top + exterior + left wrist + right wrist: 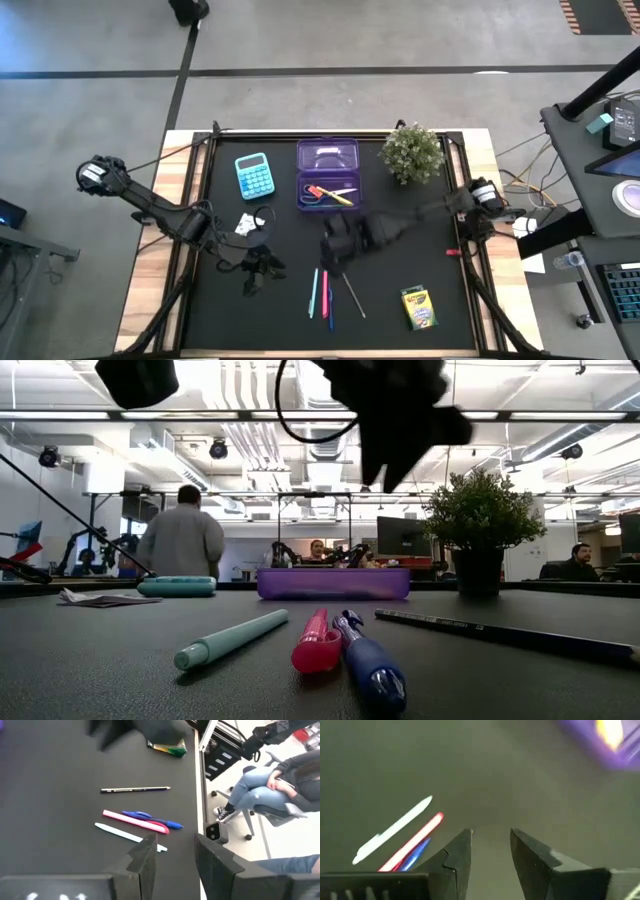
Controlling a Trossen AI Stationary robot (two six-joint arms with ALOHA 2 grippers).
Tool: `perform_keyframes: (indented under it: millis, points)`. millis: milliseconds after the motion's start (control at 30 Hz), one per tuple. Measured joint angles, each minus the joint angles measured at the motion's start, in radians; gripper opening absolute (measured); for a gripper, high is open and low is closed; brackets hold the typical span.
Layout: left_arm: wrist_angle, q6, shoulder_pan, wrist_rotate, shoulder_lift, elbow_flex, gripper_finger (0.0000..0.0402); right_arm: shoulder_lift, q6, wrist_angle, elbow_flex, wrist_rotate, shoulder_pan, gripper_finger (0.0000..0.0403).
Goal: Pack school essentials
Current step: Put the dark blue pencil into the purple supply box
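A teal pen (313, 292), a pink pen (324, 293), a blue pen (330, 303) and a dark pencil (354, 296) lie side by side on the black mat near the table's front. The yellow-green crayon box (418, 308) lies flat to their right. The open purple case (328, 172) holds blue-handled scissors (318, 196) and yellow and red items. A white patterned packet (245, 222) lies left of centre. My right gripper (333, 255) hovers open above the mat, just beyond the pens' far ends (491, 845). My left gripper (255, 270) is open and empty, left of the pens (175, 852).
A teal calculator (252, 175) lies left of the purple case, and a potted green plant (412, 152) stands to its right near the far edge. The mat (400, 250) is bounded by a black frame. People sit in the room behind (182, 540).
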Motion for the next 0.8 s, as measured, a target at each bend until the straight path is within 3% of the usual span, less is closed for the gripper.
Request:
perform_keyframes:
  millis: [267,467,800]
  points:
    - [0.000,-0.001,-0.001,0.027,0.000,0.000,0.0112,0.073,0.279,0.011,-0.001,0.000,0.150,0.0162]
    - [0.000,-0.048,-0.001,0.027,0.000,0.000,0.0112,0.144,0.348,0.062,0.000,-0.034,0.174,0.0185]
    - [0.012,-0.061,0.000,0.033,0.002,0.000,0.0112,0.202,0.371,0.053,0.003,-0.030,0.173,0.0147]
